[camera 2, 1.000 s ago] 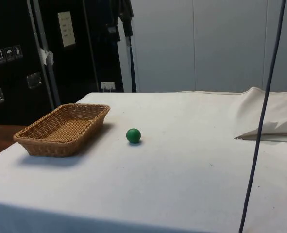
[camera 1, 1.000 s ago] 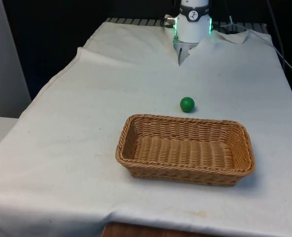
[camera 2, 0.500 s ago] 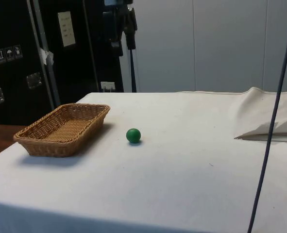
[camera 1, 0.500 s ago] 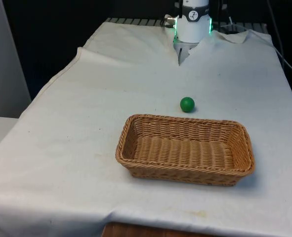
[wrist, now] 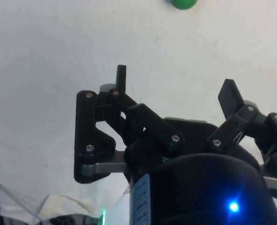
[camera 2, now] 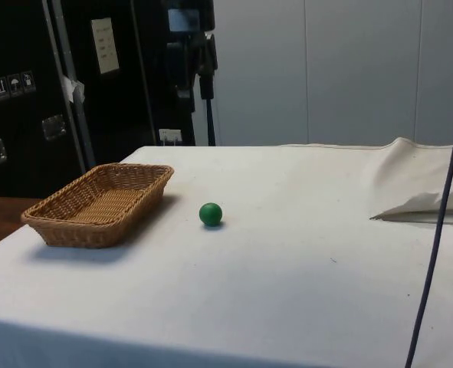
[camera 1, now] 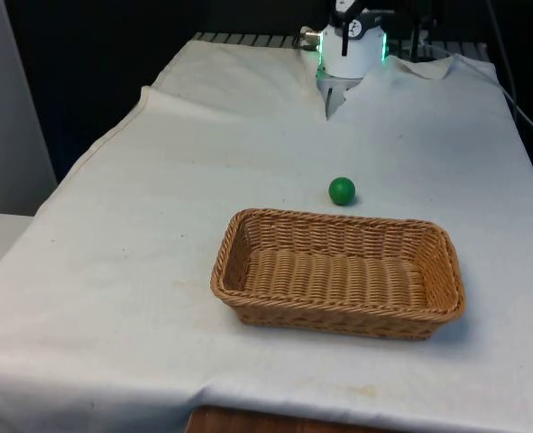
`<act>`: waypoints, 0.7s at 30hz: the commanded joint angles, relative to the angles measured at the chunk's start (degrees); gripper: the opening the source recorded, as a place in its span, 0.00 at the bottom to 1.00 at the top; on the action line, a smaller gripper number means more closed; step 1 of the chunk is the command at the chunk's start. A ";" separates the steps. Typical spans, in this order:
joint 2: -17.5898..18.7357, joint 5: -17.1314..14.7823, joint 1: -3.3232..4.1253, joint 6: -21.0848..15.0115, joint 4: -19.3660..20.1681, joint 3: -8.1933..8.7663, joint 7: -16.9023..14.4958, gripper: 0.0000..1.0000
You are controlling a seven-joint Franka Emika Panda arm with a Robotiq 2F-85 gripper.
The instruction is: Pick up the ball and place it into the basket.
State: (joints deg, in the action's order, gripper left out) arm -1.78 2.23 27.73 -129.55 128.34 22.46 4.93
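One green ball [camera 1: 342, 190] lies just beyond the basket [camera 1: 338, 315] rim, apart from the spread tool [wrist: 175, 84].

Ball [wrist: 183, 3] cut off by wrist picture's edge. Tool [camera 2: 188, 73] top cropped in side view.

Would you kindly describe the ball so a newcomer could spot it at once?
Start at the rectangular woven wicker basket on the white tablecloth. Just beyond its far long side, apart from it, lies the small green ball, the only round, green object there.
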 commanded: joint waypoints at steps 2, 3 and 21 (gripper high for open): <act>0.57 -0.06 0.06 -2.52 1.03 -0.06 -0.06 1.00; 0.80 -0.17 0.06 -3.15 1.38 -0.06 -0.23 1.00; 6.59 -3.67 -0.74 -13.12 5.33 0.46 -6.76 1.00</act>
State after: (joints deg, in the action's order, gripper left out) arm 4.58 -0.29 27.10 -141.52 133.21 23.03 -0.69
